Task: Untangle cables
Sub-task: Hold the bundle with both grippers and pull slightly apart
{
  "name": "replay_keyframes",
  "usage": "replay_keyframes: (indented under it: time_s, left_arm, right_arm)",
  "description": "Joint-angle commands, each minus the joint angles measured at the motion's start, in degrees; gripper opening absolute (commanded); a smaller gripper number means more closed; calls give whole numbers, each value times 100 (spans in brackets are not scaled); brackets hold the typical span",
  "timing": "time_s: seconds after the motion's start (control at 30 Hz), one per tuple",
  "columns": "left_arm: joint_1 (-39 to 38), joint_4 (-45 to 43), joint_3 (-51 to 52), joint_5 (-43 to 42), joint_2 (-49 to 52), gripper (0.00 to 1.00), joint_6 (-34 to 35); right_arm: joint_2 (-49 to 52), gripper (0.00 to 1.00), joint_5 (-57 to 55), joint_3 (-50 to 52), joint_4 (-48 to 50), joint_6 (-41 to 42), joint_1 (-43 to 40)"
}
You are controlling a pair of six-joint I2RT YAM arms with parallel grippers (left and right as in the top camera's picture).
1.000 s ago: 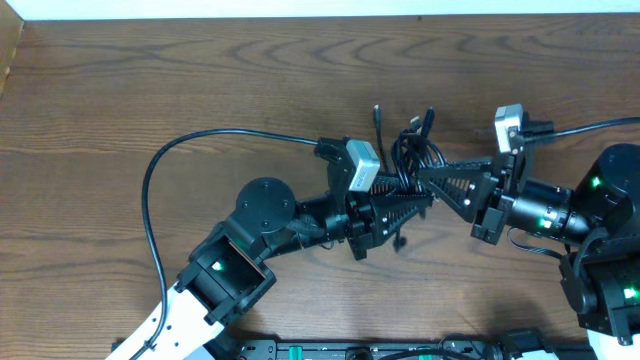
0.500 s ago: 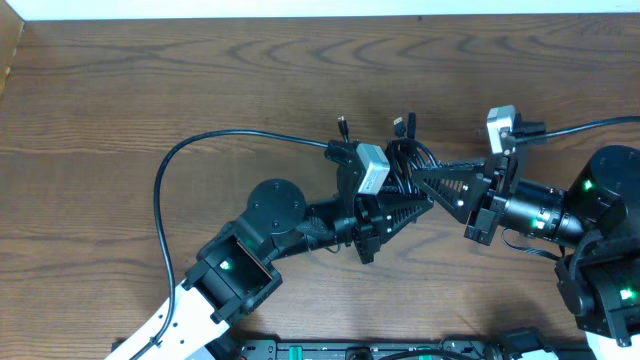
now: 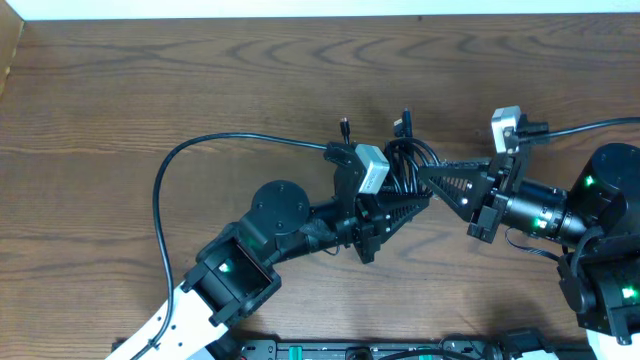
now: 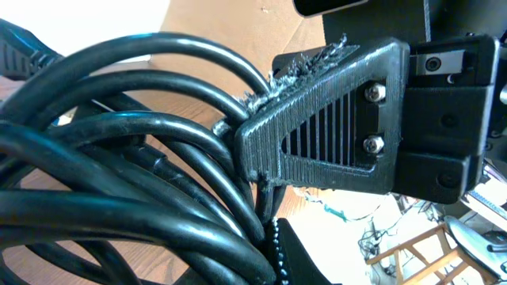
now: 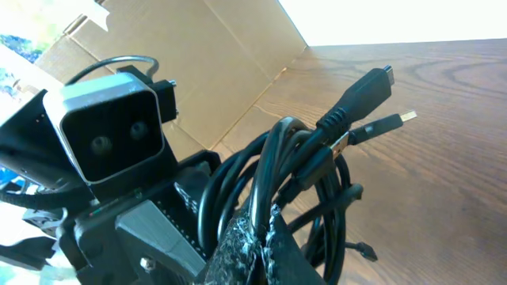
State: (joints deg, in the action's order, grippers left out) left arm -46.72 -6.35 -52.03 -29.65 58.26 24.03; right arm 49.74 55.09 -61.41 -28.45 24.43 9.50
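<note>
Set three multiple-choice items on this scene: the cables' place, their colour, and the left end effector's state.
1. Where are the cables? A. far left of the overhead view B. between the left end effector and the right end effector C. at its bottom edge
2. Their colour? A. white B. red C. black
3. The left end effector is: A. shut on the cables B. wide open, clear of them C. out of view
Answers: 1 B, both tips meet at the bundle; 2 C, every strand looks black; 3 A, its finger presses into the strands in the left wrist view.
</note>
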Motion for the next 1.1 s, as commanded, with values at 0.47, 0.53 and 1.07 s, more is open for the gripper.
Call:
replay_keyframes:
  time_s: [0.47, 0.53, 1.07]
  left_arm:
    - [35, -190, -114, 177, -330, 8, -282]
    - [33, -188, -111, 160, -330, 8, -282]
    - [33, -710, -111, -1005, -105, 8, -704]
  right_arm:
    - [-70, 25, 341, -72, -219, -522, -57]
    - [-70, 34, 365, -72, -219, -522, -28]
    - [9, 1, 188, -72, -74, -544, 35]
